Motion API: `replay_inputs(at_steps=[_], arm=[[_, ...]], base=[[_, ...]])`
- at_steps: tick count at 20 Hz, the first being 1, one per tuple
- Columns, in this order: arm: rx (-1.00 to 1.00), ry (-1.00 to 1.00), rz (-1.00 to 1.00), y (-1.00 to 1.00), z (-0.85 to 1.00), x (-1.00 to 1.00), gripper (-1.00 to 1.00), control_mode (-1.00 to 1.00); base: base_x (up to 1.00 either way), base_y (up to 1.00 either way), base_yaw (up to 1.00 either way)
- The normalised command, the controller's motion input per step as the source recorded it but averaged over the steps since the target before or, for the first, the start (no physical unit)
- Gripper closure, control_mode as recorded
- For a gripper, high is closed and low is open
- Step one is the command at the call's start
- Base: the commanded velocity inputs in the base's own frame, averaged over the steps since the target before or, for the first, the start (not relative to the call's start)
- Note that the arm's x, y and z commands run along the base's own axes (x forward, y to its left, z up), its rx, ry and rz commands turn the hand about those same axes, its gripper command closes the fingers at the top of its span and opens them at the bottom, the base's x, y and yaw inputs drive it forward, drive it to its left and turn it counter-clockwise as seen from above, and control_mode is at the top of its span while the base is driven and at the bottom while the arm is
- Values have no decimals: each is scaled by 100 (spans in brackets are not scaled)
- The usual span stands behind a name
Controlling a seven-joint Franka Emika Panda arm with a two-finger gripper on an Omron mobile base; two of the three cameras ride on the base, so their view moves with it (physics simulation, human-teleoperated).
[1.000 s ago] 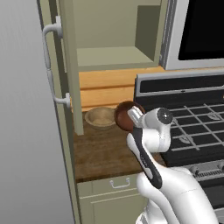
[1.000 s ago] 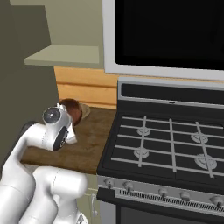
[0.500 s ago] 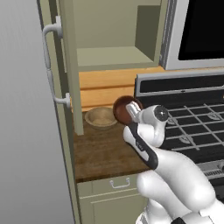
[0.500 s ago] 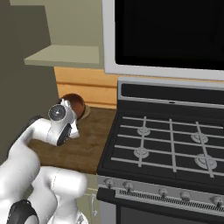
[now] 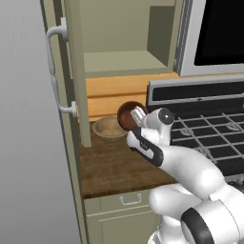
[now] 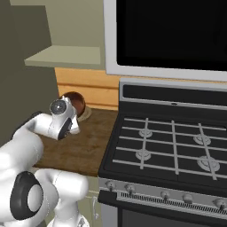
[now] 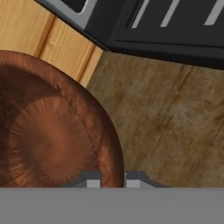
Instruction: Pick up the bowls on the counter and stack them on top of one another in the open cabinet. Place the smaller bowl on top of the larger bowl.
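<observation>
Pincer [image 7: 110, 183] of mine pinches the smaller bowl [image 7: 52, 131] by its rim, above the counter [image 5: 114, 167]; glossy, rigid wood, probably light and slippery there.

Dark wood-plank counter [image 5: 114, 164] with 1 light tan larger bowl [image 5: 109, 127] on it.

No text, label, brand, number or sign can be read anywhere in these pictures. The surfaces at the upper right of both base views are plain, with no lettering.
</observation>
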Motion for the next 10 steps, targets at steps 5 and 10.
replay_inputs(at_steps=[5, 10], arm=[[-3, 2, 1, 24, 0, 40, 100, -100], [-2, 4, 1, 20, -9, 35, 100, -100]], base=[[0, 0, 0], [0, 0, 0]])
